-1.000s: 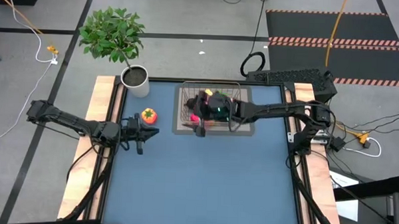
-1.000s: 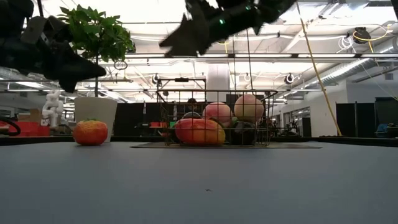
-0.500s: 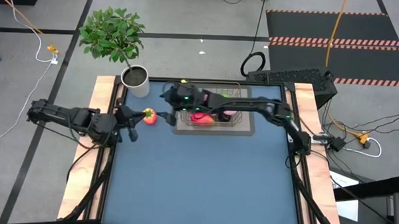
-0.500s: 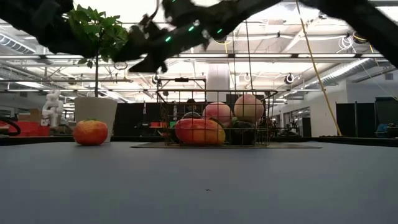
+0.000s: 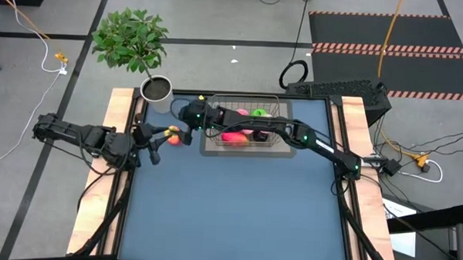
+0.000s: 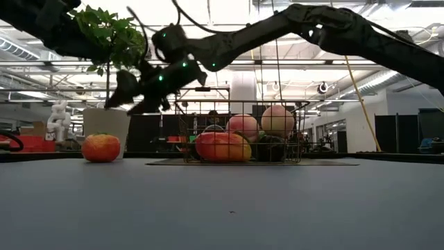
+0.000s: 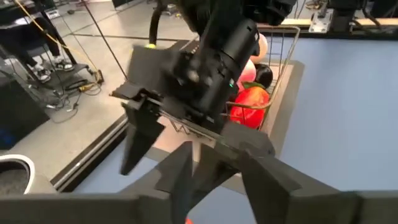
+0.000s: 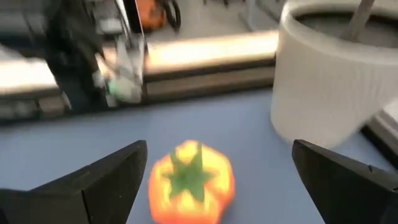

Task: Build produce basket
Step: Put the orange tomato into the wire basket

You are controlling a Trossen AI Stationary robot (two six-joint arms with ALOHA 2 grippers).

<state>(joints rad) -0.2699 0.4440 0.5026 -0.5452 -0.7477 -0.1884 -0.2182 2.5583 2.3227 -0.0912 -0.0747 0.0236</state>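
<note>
Step in hand, as judged — approach to the last loose piece of produce. Right gripper [image 5: 186,133] reached far across the table's left half, above the orange-red fruit with green top [image 8: 190,180]; fingers [image 8: 102,180] spread wide, nothing between them, fruit centred in the gap in the right wrist view. Fruit alone on the blue table top [image 5: 236,207], near the white plant pot [image 5: 158,94] and apart from it, well short of the basket [image 5: 281,145]. Basket at the far middle of the table, holding pink peaches [image 6: 277,119], a red-orange oval [image 6: 222,146] and a green apple [image 5: 258,112]; small dark pieces low among them. Left gripper [image 5: 160,134] just beside the same fruit on its other side, raised off the table in the low view; fingers [image 7: 140,146] parted, empty. Next move, by estimate — descent of the right gripper until the pads straddle the fruit's widest part, then closure, lift and carry over the basket rim. Risk: crowding between the two grippers over one small fruit
</note>
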